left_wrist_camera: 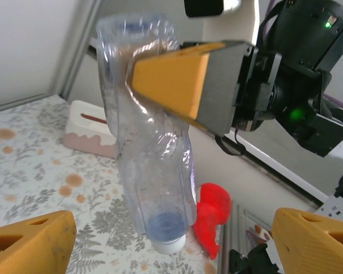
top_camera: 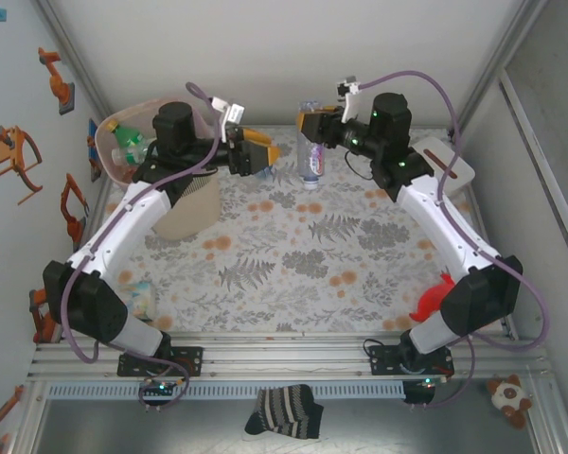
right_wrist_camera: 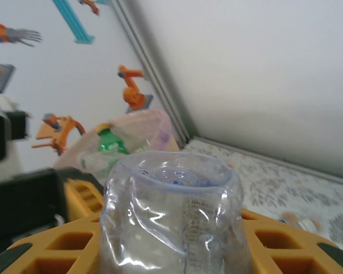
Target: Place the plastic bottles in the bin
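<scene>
- One small item lies nearest, on the table (top_camera: 293,260) beside the base of the left arm (top_camera: 123,227). It looks like a crushed bottle (top_camera: 142,297), but it is too small to be sure.
- Farther out, the left gripper (top_camera: 263,153) stands with its jaws spread wide and nothing between them, just left of the hanging bottle.
- Beside it, the clear bottle (left_wrist_camera: 154,154) hangs cap-down in the air over the far middle of the table. The right gripper (top_camera: 309,119) is clamped across its upper, base end.
- Its looks: colourless and see-through, with a wall creased and dented all along. A pale cap (left_wrist_camera: 168,244) sits at the low end and faint print runs down one side.
- Its likely handling: empty and so very light. The thin walls would give under a squeeze and the skin is slick, so a hard pinch may buckle it further or let it squirt free.
- Best holds, in my judgement, are across the crumpled body, where the folds give purchase, or at the stiff neck just above the cap, which hangs free.
- Farthest, in the far left corner, stands the bin (top_camera: 183,213), pale pink and translucent, with a green bottle (top_camera: 130,148) already inside. The clear bottle is off to its right and not yet over the rim.
</scene>
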`<control>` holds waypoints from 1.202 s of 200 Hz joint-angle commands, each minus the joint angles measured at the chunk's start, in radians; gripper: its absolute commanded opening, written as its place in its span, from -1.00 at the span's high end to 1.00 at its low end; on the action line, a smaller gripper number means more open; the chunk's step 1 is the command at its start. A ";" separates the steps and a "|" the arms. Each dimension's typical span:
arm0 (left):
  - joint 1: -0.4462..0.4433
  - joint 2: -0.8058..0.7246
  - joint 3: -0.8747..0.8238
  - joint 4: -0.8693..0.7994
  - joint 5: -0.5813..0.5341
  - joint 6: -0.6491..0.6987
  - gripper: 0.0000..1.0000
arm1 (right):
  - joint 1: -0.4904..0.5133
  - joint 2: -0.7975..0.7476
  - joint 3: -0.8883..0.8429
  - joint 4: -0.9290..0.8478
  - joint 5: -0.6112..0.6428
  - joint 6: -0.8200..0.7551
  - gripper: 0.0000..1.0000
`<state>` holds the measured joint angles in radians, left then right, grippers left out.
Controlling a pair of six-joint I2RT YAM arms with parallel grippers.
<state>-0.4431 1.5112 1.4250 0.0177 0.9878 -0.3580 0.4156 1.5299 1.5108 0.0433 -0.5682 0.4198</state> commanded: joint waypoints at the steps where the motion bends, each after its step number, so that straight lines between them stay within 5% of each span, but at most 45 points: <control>1: -0.035 0.042 0.012 0.108 0.070 -0.011 -0.78 | -0.003 -0.035 -0.013 0.148 -0.078 0.064 0.11; 78: -0.145 0.163 0.097 0.211 0.117 -0.103 -0.73 | 0.037 -0.065 -0.032 0.263 -0.121 0.148 0.11; 195: -0.167 0.172 0.103 0.266 0.126 -0.118 0.06 | 0.049 -0.099 -0.053 0.250 -0.105 0.137 0.10; 240: -0.152 0.152 0.106 0.208 0.118 -0.075 0.07 | 0.049 -0.131 -0.056 0.173 -0.036 0.087 -0.70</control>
<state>-0.6071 1.6821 1.5043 0.2481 1.0992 -0.4774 0.4576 1.4551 1.4639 0.2485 -0.6525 0.5491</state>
